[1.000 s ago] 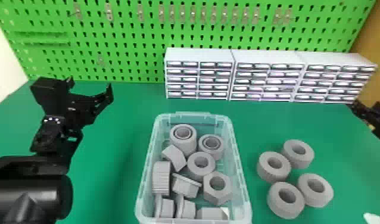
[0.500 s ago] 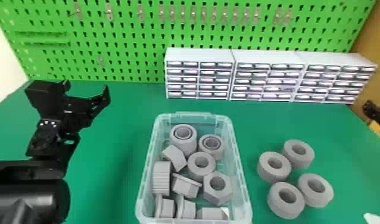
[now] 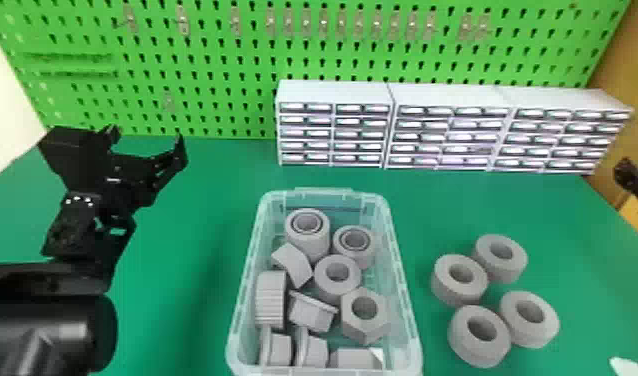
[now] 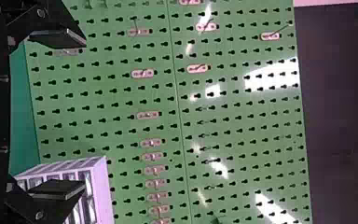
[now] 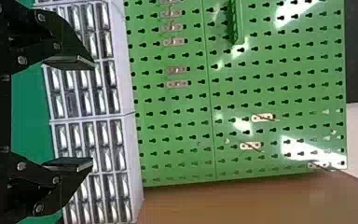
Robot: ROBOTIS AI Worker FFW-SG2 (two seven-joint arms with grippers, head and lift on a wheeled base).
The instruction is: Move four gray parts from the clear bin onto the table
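Observation:
My left gripper (image 3: pixel 145 137) is above the table's left side in the head view, open and holding nothing; in the left wrist view its fingers (image 4: pixel 58 114) stand wide apart. At the head view's right edge is my right gripper (image 3: pixel 623 172); the right wrist view has this gripper (image 5: pixel 70 112) open, nothing between its fingers. The clear bin (image 3: pixel 249 280) holds several gray parts, among them a ring (image 3: pixel 324 286), a hex nut (image 3: pixel 351 320) and a ribbed piece (image 3: pixel 270 300). Right of the bin, four-square on the green table, lie gray rings (image 3: pixel 453 290), (image 3: pixel 513 265) in a close group.
White drawer cabinets (image 3: pixel 333 90) line the table's back, before a green pegboard (image 3: pixel 208 95). Green table surface (image 3: pixel 183 240) lies between my left arm and the bin. A small white object (image 3: pixel 628 367) sits at the lower right.
Both grippers have shifted: the left slightly outward to the left and a little higher, the right farther toward the right edge. The bin and gray parts have not moved.

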